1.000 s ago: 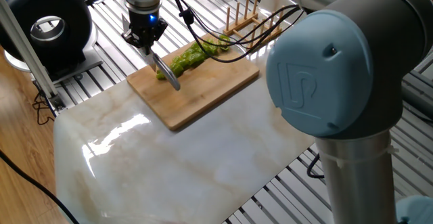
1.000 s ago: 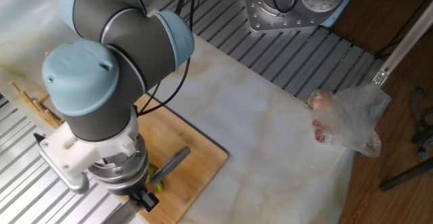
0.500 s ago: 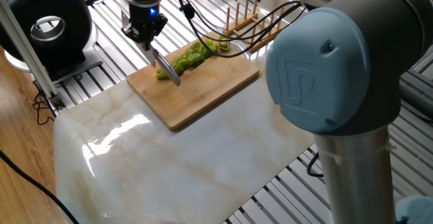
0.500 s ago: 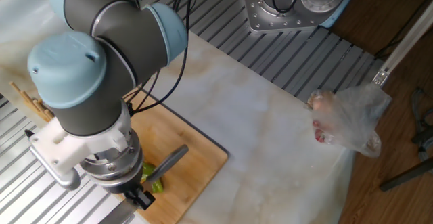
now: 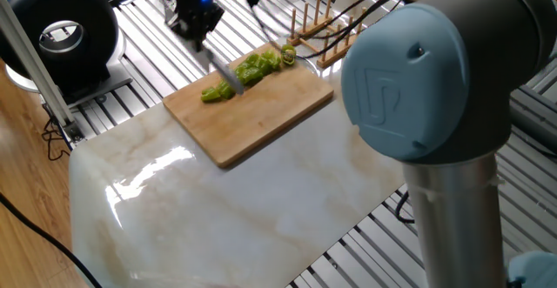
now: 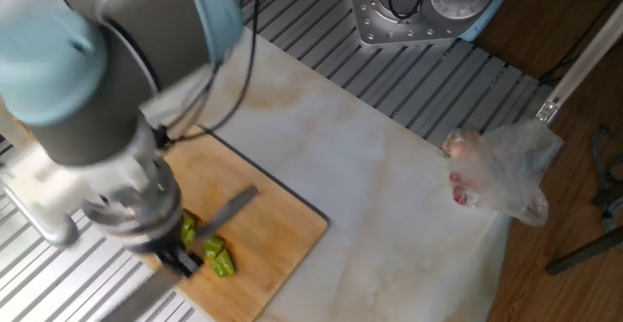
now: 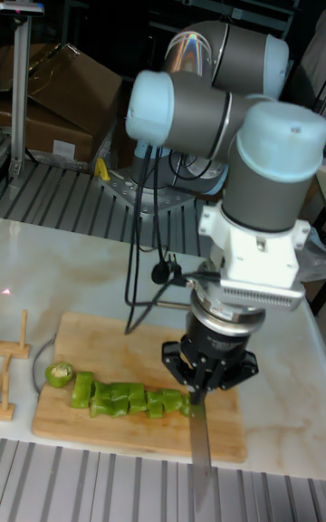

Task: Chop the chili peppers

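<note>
So the chili peppers (image 7: 127, 398) are lying on the cutting board (image 5: 261, 123), already cut into a row of chunky green pieces. The row's long axis runs along the board's length, slightly nearer the board's near long edge in the tall fixed view, with one loose ring slice (image 7: 60, 374) just past the end of the row, toward the wooden rack (image 5: 318, 27). The gripper (image 7: 203, 381) is above the other end of the row, jaws closed on the knife (image 7: 200, 443), whose blade slants down past the last chunk toward the board's near edge
</note>
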